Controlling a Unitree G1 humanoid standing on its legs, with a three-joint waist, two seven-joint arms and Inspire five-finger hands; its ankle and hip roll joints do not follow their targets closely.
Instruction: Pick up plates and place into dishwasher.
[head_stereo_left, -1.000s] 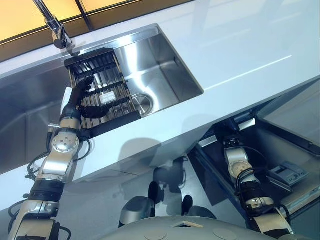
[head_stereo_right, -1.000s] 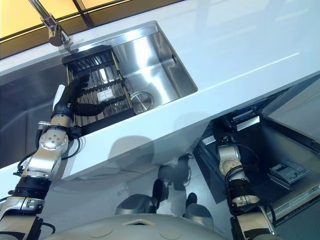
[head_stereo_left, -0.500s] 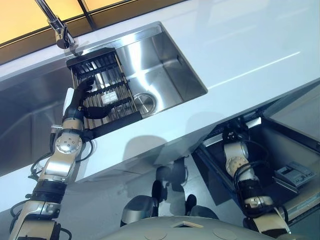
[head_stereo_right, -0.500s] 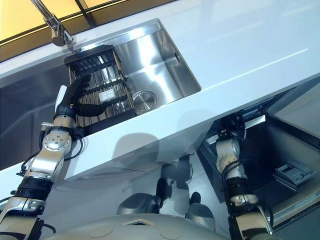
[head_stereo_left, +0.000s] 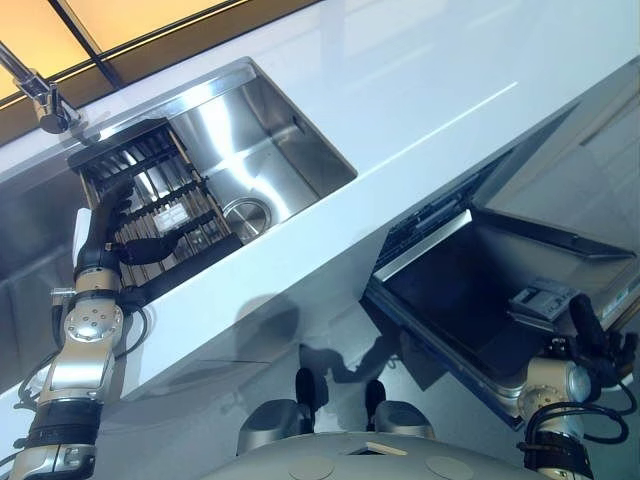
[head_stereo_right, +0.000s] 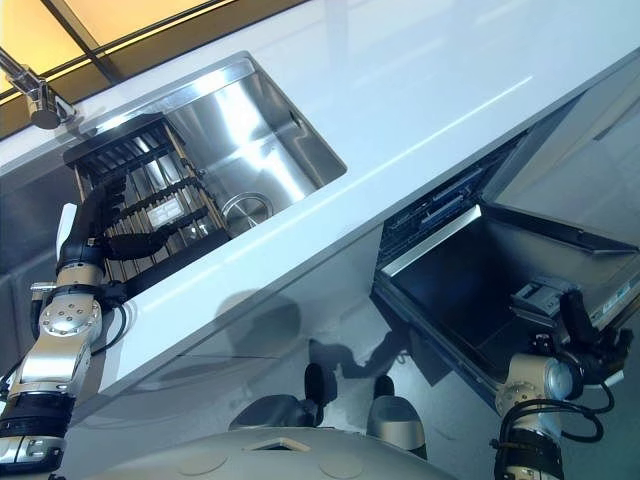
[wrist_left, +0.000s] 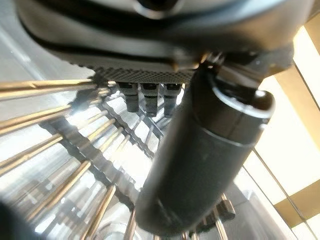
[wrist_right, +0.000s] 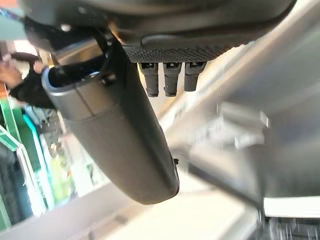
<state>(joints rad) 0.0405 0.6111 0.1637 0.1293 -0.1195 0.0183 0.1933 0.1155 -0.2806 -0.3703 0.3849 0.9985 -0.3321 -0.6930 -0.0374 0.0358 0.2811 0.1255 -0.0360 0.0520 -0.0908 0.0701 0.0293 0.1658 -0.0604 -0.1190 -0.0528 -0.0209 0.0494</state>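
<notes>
Left hand (head_stereo_left: 108, 215) spreads relaxed fingers over the dish rack (head_stereo_left: 150, 205) in the sink (head_stereo_left: 270, 140), where no plate shows plainly; plates likely prove stiff, slick, breakable, best pinched at the rim.

Clearly a kitchen: stainless steel sink (head_stereo_left: 262, 150) set into a white countertop (head_stereo_left: 440, 80), tap (head_stereo_left: 40, 92) behind it, dark dish rack (head_stereo_left: 150, 205) inside, and an open dishwasher door (head_stereo_left: 470, 290) below the counter.
</notes>
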